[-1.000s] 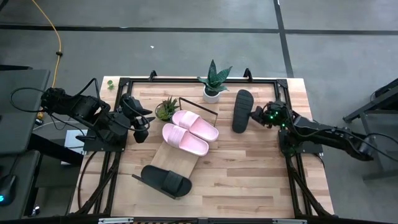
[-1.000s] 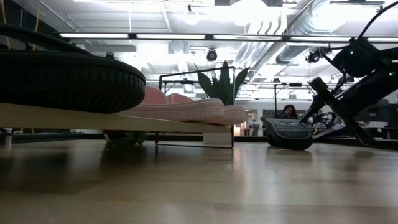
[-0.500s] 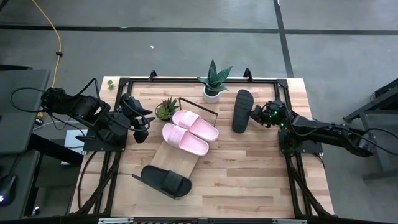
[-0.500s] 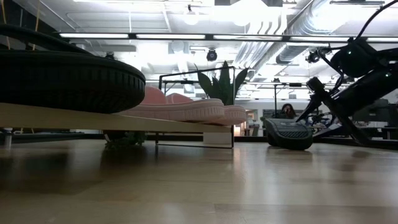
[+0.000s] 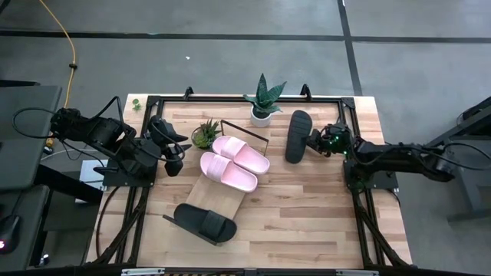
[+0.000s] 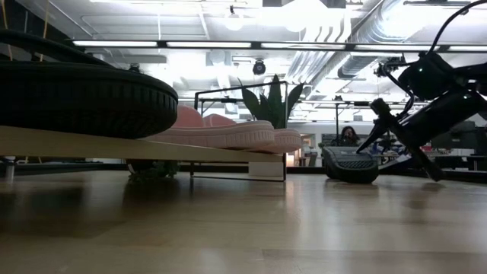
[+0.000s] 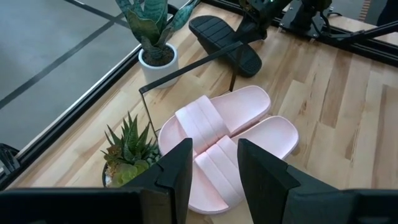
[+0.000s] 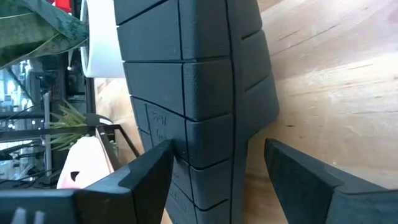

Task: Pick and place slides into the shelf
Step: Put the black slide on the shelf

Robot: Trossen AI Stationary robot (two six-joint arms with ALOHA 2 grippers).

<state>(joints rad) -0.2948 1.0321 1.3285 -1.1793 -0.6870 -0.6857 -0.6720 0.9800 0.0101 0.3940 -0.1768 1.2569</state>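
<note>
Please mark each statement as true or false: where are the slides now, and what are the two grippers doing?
1. Both pale pink slides lie on the shelf. True.
2. The right gripper is shut on a pink slide. False: its fingers are open, around the edge of the black slide by the potted plant, which is upside down on the table.
3. A second black slide sits at the near end of the shelf. True.
4. The left gripper holds a small succulent. False: it is open and empty, above the pink slides.
5. The white-potted plant has fallen over. False: it stands upright.
</note>
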